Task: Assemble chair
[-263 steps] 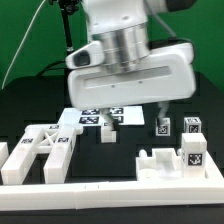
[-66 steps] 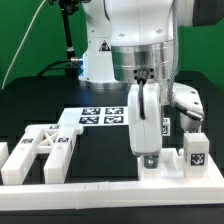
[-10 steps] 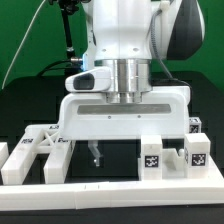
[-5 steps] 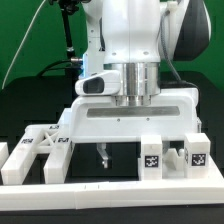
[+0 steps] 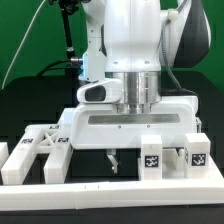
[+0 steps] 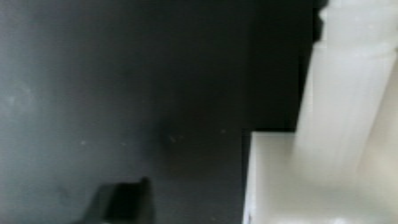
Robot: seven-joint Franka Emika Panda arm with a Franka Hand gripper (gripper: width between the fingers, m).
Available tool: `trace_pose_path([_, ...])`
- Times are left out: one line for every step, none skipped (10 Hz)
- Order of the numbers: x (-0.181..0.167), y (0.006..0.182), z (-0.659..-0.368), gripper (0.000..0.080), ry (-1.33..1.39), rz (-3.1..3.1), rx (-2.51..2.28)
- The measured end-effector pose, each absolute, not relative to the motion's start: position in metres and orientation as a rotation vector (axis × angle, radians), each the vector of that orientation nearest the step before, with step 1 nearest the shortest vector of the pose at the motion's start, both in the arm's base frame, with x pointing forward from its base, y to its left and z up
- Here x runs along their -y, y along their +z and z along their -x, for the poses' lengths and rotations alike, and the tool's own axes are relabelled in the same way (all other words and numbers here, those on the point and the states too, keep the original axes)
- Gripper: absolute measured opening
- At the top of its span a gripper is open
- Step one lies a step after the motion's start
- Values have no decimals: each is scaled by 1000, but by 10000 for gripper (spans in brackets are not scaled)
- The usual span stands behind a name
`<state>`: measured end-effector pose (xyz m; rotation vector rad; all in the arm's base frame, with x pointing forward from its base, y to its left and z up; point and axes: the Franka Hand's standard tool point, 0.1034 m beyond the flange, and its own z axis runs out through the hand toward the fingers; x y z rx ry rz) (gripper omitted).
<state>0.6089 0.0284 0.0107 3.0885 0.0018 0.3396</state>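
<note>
The chair parts are matte white. A cross-braced frame lies at the exterior view's left. A short tagged block and a second tagged piece stand on a white slab at the right. My gripper hangs low over the table between frame and block, open and empty. One grey fingertip shows; the other is hidden behind the tagged block. In the wrist view a white upright bar on a white slab stands beside one dark finger.
A long low white border rail runs along the front. The black table shows under the gripper. The gripper's wide white body hides the table behind it. A black cable and green backdrop are at the back left.
Over the last second the gripper has slid toward the exterior view's right, its visible finger nearing the tagged block. The parts have not moved.
</note>
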Motion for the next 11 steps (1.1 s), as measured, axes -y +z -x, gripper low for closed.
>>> trace_pose_path([-28,11,-609,206,339,-3088,-2])
trace_pose_path([-28,11,-609,79,339,-3088,-2])
trace_pose_path([-28,11,-609,79,340,-3089,-1])
trace_pose_path([-28,11,-609,35,340,-3089,-1])
trace_pose_path([-28,11,-609,35,340,-3089,-1])
trace_pose_path([-28,11,-609,35,340,-3089,-1])
trace_pose_path([-28,11,-609,35,340,-3089,-1])
trace_pose_path([-28,11,-609,35,340,-3089,-1])
trace_pose_path([-28,11,-609,35,340,-3089,-1])
trace_pose_path([-28,11,-609,35,340,-3089,-1])
trace_pose_path([-27,12,-609,35,341,-3089,-2])
